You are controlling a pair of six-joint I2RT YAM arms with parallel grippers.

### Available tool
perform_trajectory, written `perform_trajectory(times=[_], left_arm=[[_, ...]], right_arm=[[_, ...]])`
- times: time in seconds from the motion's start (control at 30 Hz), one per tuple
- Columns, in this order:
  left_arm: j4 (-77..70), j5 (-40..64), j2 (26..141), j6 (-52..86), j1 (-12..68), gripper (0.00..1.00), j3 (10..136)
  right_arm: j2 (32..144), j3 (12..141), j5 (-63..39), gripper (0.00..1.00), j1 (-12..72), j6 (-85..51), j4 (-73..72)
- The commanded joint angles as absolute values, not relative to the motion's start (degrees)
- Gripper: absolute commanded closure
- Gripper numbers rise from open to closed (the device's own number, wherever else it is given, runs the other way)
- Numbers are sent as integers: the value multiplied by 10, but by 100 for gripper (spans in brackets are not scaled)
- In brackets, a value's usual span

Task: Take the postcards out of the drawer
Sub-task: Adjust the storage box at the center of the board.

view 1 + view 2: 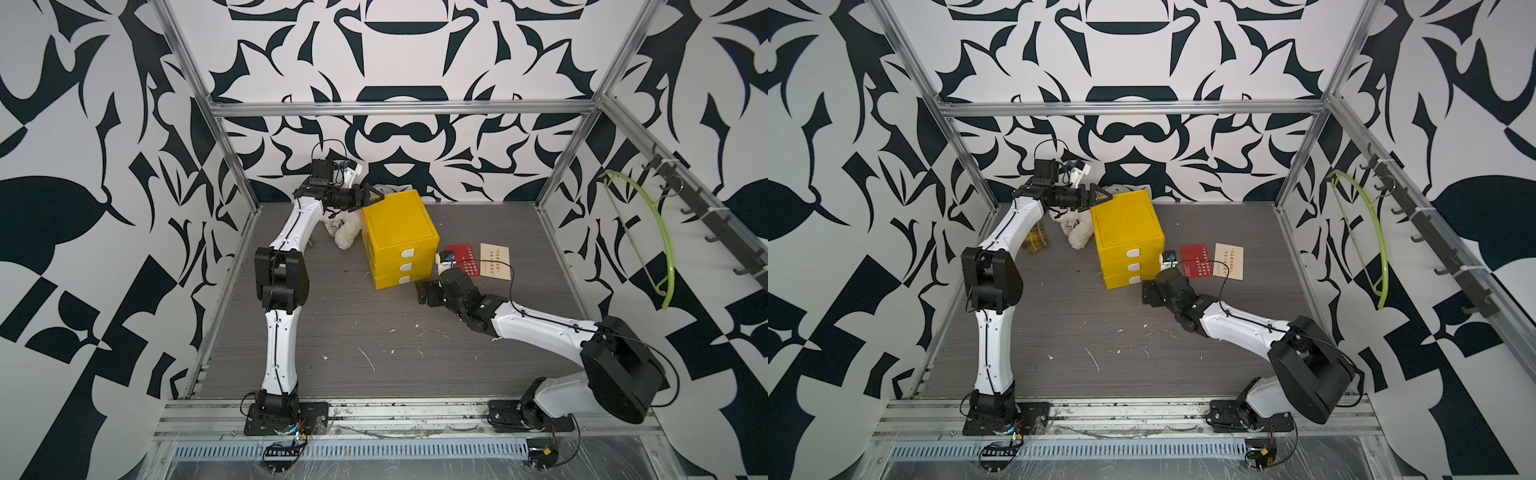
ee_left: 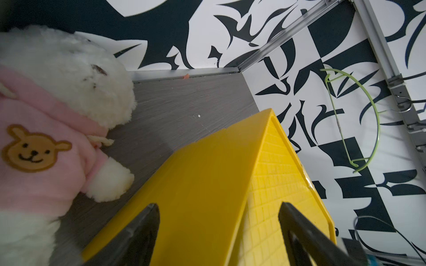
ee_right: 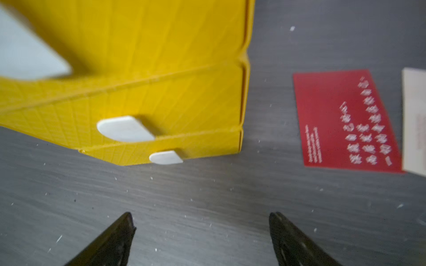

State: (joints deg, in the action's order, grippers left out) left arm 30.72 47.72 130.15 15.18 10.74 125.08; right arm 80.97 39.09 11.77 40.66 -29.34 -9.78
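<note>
Right wrist view: red postcard (image 3: 341, 119) and cream postcard (image 3: 415, 119) flat on worktop (image 3: 207, 188) beside shut yellow drawer unit (image 3: 161, 69). Right claw (image 3: 201, 214) spread, empty; left claw (image 2: 218, 204) spread astride unit's corner. Likely light, bendy: pinch an edge.

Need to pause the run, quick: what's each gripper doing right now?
Left gripper: open, jaws astride the drawer unit's top edge; no grip evident.
Right gripper: open, empty, above the table.
</note>
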Motion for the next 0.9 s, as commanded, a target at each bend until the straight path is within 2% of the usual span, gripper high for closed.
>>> perform_trajectory(times=[0.0, 0.13, 0.3, 0.53, 0.63, 0.73, 0.87], left_arm=[[349, 507, 1268, 123, 112, 21, 1231], [372, 509, 1255, 107, 112, 28, 1206], [373, 516, 1233, 105, 112, 35, 1162], [403, 499, 1230, 83, 121, 38, 1168], [411, 490, 1232, 77, 121, 38, 1168], [414, 481, 1231, 72, 121, 39, 1166], [417, 474, 1232, 69, 121, 39, 1164]], right_arm=[[810, 347, 22, 9, 385, -350, -245], [845, 275, -23, 15, 354, -407, -391], [871, 250, -22, 19, 351, -422, -454], [952, 194, -61, 26, 322, -514, -672], [1035, 185, -72, 34, 316, -571, -810], [1077, 208, -71, 46, 324, -580, -819], [1065, 194, -18, 43, 339, -567, -818]])
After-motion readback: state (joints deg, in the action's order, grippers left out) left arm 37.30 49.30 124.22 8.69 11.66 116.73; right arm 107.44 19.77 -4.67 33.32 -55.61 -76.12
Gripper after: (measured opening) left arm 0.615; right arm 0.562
